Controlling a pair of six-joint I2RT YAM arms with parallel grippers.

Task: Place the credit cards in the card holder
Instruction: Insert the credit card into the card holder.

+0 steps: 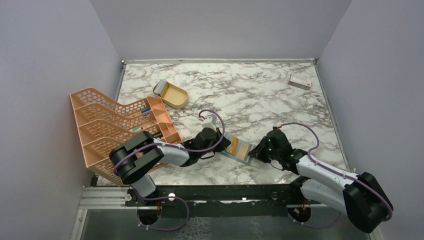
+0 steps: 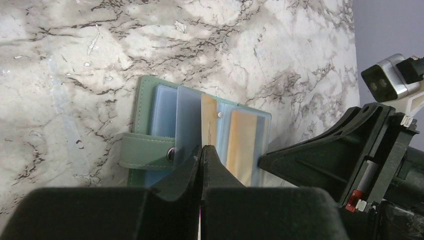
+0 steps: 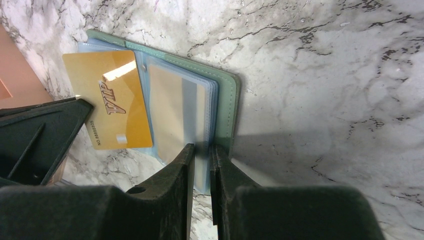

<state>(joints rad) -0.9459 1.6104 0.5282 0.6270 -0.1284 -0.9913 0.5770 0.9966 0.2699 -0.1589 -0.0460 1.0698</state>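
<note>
The card holder [image 1: 240,149] lies open on the marble near the front edge, its green cover [image 2: 145,105] and snap tab [image 2: 145,152] showing. My left gripper [image 2: 202,148] is shut on a gold credit card [image 3: 112,100] marked VIP. That card's far edge sits at a clear sleeve over the holder's left half. A second tan card [image 3: 170,115] rests inside a sleeve. My right gripper [image 3: 201,150] is shut on the holder's right edge, with sleeves between its fingers. The two grippers [image 1: 226,145] [image 1: 254,154] face each other across the holder.
An orange plastic rack [image 1: 115,130] stands at the left, just behind my left arm. A gold oval tin [image 1: 172,95] with its lid open sits behind it. A white box [image 1: 300,81] lies at the far right corner. Walls close in three sides.
</note>
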